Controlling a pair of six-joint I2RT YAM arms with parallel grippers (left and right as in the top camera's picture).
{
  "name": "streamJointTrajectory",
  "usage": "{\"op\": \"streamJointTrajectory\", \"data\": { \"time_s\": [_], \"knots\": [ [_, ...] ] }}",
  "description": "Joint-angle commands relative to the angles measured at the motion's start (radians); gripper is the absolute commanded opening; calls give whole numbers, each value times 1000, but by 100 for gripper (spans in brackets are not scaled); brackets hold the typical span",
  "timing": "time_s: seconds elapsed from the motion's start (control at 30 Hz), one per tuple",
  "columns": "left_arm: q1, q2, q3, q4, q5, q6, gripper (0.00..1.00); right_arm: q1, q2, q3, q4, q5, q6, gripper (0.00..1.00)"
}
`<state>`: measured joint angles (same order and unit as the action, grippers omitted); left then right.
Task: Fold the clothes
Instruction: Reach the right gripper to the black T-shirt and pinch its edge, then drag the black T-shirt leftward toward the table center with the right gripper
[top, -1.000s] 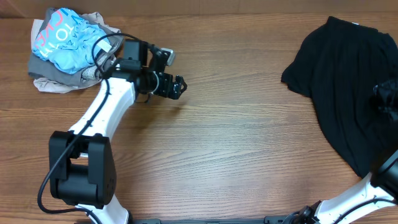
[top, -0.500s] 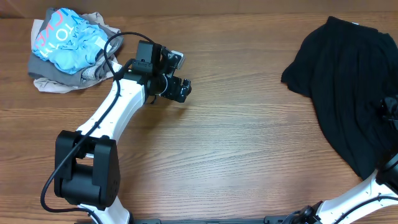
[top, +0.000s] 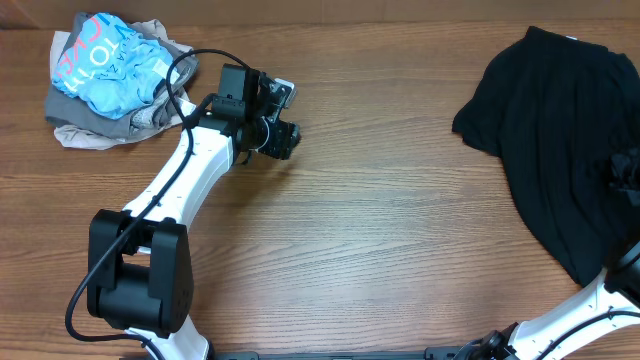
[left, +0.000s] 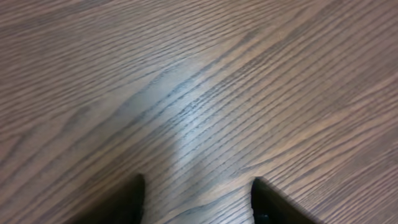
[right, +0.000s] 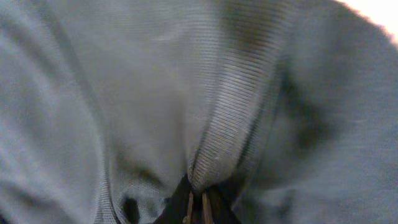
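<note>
A black shirt (top: 560, 130) lies crumpled at the table's right side. My right gripper (top: 625, 172) sits on its right part near the frame edge. In the right wrist view the jaws (right: 196, 208) are shut on a ribbed fold of the shirt (right: 155, 93), which fills that view. A bundle of light-blue printed, grey and beige clothes (top: 110, 75) lies at the far left. My left gripper (top: 284, 138) hovers over bare wood to the right of the bundle, apart from it. Its fingertips (left: 127, 202) stand apart, the gripper (left: 198, 199) open with only wood between.
The wooden table (top: 380, 230) stretches between the two piles. The left arm's white link and black base (top: 135, 275) stand at the front left, with a black cable looping near the bundle.
The left gripper shifted a little right and away from the front edge, then eased back. The right gripper moved slightly on the shirt at the right edge.
</note>
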<state>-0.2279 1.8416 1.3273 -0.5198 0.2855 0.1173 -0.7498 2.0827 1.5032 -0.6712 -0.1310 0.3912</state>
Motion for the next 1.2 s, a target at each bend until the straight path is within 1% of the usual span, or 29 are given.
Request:
{"op": "streamJointTrajectory", "data": {
  "time_s": [0.0,0.1,0.23,0.33,0.5,0.67,0.77,0.8,1.0,1.17],
  "knots": [
    [0,-4,69,-11,-74,0,42,42,-71,91,-23,-123,-32,4],
    [0,-4,153,-72,-121,-9,38,89,-143,158,-78,-138,-51,4],
    [0,-4,273,-175,-171,-9,36,171,-220,247,-179,-145,-106,4],
    [0,-4,349,-247,-185,-10,34,232,-245,303,-255,-144,-134,4],
    [4,-4,491,-390,-186,-10,31,403,-255,409,-400,-188,-150,4],
    [36,-5,575,-476,-203,-40,30,547,-255,429,-427,-230,-160,4],
    [76,-5,612,-507,-218,-54,29,655,-255,429,-426,-230,-159,4],
    [107,-5,627,-517,-218,-61,29,726,-255,429,-426,-229,-159,4],
    [205,-5,635,-528,-210,-107,31,921,-255,429,-427,-218,-151,4],
    [247,-5,635,-543,-207,-106,31,1050,-254,429,-425,-204,-126,4]
  ]
}}
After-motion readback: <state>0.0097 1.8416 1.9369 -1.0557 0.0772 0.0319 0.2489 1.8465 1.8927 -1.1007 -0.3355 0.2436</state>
